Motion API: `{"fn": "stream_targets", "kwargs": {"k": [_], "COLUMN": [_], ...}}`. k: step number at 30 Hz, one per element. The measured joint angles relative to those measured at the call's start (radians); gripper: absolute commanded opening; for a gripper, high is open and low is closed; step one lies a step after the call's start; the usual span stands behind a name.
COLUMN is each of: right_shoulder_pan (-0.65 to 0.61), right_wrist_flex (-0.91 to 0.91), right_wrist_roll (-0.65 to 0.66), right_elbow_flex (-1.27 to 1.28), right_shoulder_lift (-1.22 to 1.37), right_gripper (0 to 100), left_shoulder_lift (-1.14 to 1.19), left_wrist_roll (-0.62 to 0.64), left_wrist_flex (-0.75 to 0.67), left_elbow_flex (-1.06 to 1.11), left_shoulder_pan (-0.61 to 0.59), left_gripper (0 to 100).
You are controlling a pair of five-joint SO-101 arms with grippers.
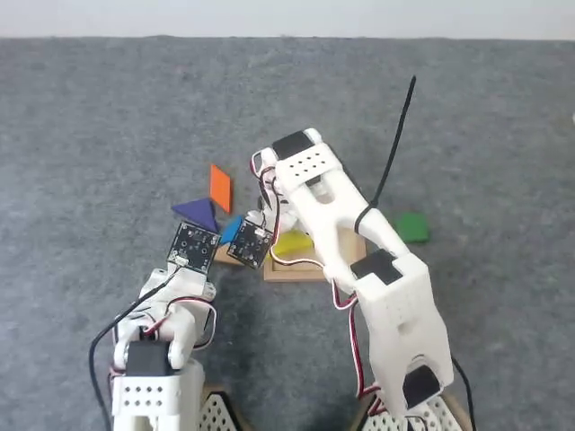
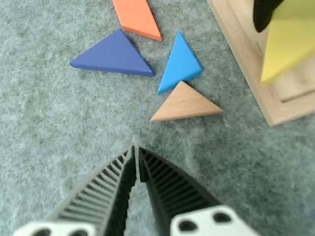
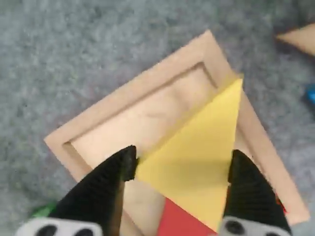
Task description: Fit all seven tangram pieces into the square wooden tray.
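My right gripper (image 3: 179, 167) is opening around a yellow triangle (image 3: 197, 157) that is tilted over the square wooden tray (image 3: 123, 98). A red piece (image 3: 179, 222) lies in the tray under it. In the high view the yellow triangle (image 1: 292, 242) sits above the tray (image 1: 292, 272). My left gripper (image 2: 136, 150) is shut and empty, low over the carpet. Just beyond its tips lie a wood-coloured triangle (image 2: 185, 104), a light blue triangle (image 2: 180, 63), a dark blue triangle (image 2: 114, 54) and an orange parallelogram (image 2: 136, 17). A green piece (image 1: 411, 226) lies on the tray's other side.
Grey carpet covers the whole table. The loose pieces cluster close to the tray's corner (image 2: 256, 78), between the two arms. Open carpet stretches to the far left and the far right.
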Motion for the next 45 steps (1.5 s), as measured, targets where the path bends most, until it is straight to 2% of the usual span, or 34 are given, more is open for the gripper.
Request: {"fn": "stream_targets", "kwargs": {"k": [12,18,20,24,28,30,35,39,45], "right_shoulder_pan": [0.012,0.014,0.018,0.061,0.123,0.152,0.183,0.167,0.078], "right_wrist_flex": [0.0,0.021,0.021,0.025,0.026,0.026,0.031,0.041,0.034], "right_wrist_roll": [-0.117,-0.126,-0.17,-0.382,-0.68,-0.85,-1.264,-1.507,-1.849], "right_elbow_flex": [-0.087,-0.087,-0.112,-0.196,-0.265,-0.293,-0.308,-0.308,-0.308], "right_shoulder_lift": [0.0,0.0,0.0,-0.002,-0.003,-0.003,-0.003,-0.003,-0.003], "right_gripper": [34.0,34.0,34.0,33.9,32.5,25.9,1.3,2.4,0.8], "left_shoulder_lift": [0.0,0.0,0.0,0.0,0.0,0.0,0.0,0.0,0.0], "left_wrist_roll": [0.0,0.0,0.0,0.0,0.0,0.0,0.0,0.0,0.0], "left_wrist_flex": [0.0,0.0,0.0,0.0,0.0,0.0,0.0,0.0,0.0], "left_elbow_flex": [0.0,0.0,0.0,0.0,0.0,0.0,0.0,0.0,0.0], "left_shoulder_pan": [0.0,0.0,0.0,0.0,0.0,0.0,0.0,0.0,0.0], "left_gripper": [1,1,1,1,1,1,1,1,1]}}
